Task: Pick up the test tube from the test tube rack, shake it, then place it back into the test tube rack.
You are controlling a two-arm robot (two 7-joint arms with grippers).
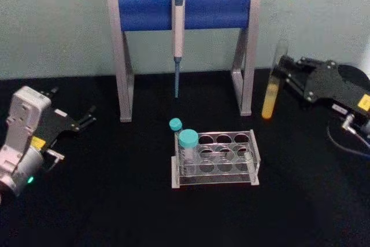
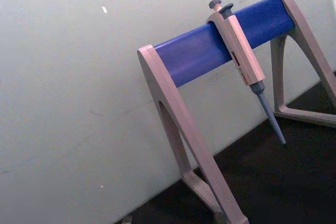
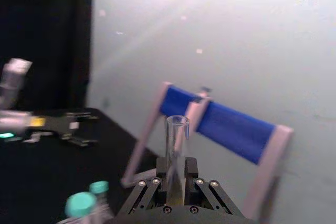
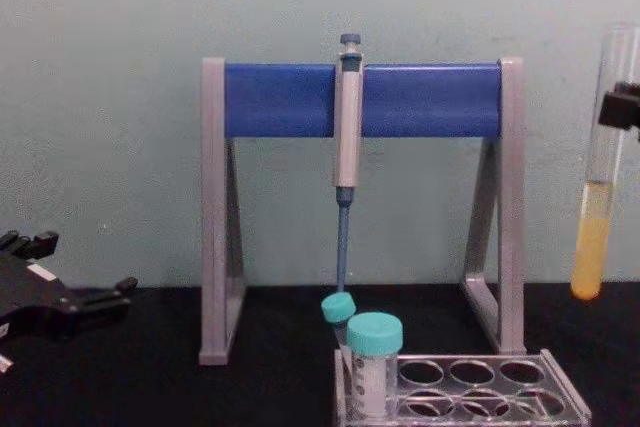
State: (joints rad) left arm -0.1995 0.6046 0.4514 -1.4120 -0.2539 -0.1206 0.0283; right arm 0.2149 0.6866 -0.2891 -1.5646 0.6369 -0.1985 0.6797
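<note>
Right of pipette stand (image 1: 144,10), right hand (image 1: 282,73) grasps test tube (image 1: 269,99) aloft; left hand (image 1: 88,117) released, idle.

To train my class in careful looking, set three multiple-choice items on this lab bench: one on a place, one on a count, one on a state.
1. Where is the test tube relative to the test tube rack?
A) standing in one of its holes
B) held by the right gripper, raised, off to the rack's right
C) lying flat across its top

2. How many teal-capped vials stand in the rack?
A) one
B) two
C) four

3. How does the test tube stand?
A) upright and uncapped
B) upside down
C) level and capped

Answers:
1 B, the right gripper is clamped on the tube, clear of the rack.
2 B, both stand at the rack's left end.
3 A, its open mouth points up and the yellow liquid sits at the bottom.
</note>
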